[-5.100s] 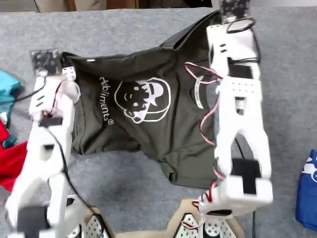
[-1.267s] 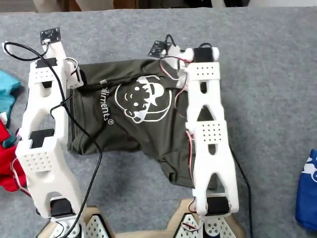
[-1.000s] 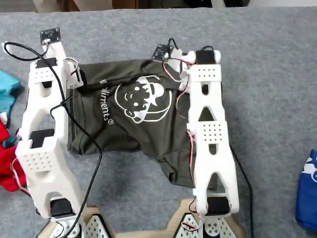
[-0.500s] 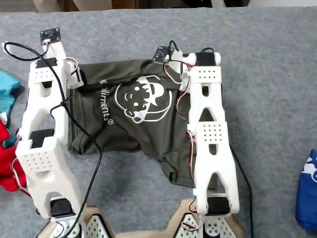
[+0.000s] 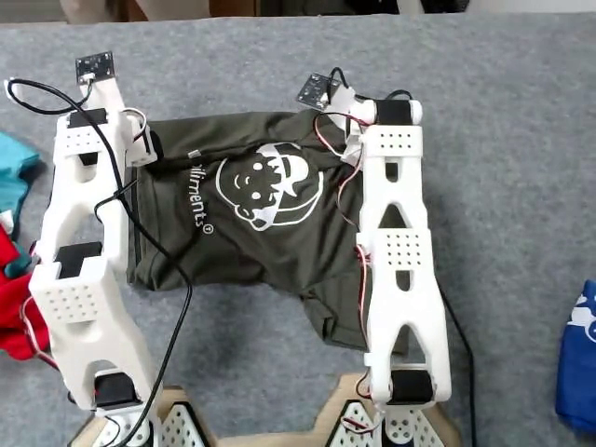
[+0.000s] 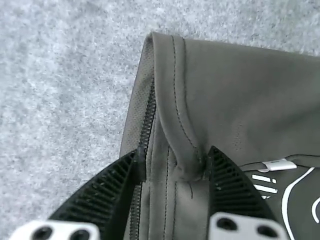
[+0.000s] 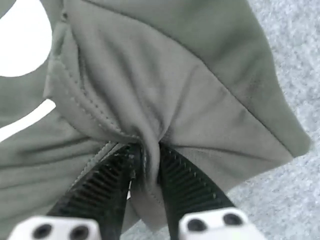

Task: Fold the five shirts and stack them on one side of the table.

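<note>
Left tool (image 6: 175,161) on shirt (image 6: 240,90), cloth (image 5: 13,173) nearby

Dark olive shirt (image 5: 242,242) with a white cartoon-face print (image 5: 270,191); mottled grey surface (image 5: 512,140); a red cloth (image 5: 11,321), a teal cloth (image 5: 14,177), a blue cloth (image 5: 577,368).

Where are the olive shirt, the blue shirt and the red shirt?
olive shirt (image 5: 242,256), high view, plain fabric below the print.
blue shirt (image 5: 577,358), high view, middle of its visible part.
red shirt (image 5: 9,321), high view, middle of its visible cloth.
</note>
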`<state>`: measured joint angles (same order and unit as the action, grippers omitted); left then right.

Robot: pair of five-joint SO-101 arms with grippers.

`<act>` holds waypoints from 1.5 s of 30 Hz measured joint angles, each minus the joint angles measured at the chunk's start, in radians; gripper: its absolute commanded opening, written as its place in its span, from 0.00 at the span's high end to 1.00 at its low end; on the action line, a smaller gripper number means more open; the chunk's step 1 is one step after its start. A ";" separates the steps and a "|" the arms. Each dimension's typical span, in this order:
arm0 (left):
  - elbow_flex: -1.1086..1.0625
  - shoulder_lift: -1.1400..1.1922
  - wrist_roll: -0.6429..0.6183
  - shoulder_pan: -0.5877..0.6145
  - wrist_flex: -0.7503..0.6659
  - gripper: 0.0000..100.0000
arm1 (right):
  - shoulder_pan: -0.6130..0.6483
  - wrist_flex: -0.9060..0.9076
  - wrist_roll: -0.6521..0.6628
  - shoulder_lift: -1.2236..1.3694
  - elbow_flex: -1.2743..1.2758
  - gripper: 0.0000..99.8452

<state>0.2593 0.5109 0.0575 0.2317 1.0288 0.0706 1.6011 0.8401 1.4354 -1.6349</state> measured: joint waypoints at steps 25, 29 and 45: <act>0.000 0.000 0.000 0.000 0.000 0.80 | -0.003 0.078 0.011 -0.060 0.002 0.82; 0.000 0.000 0.000 0.000 0.000 0.80 | -0.003 0.074 0.011 -0.060 0.002 0.87; 0.000 0.000 0.000 0.000 0.000 0.80 | -0.003 0.058 -0.023 -0.060 0.002 0.97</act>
<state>0.2593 0.5109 0.0575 0.2317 1.0288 0.0675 1.6594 0.8170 1.3755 -1.6333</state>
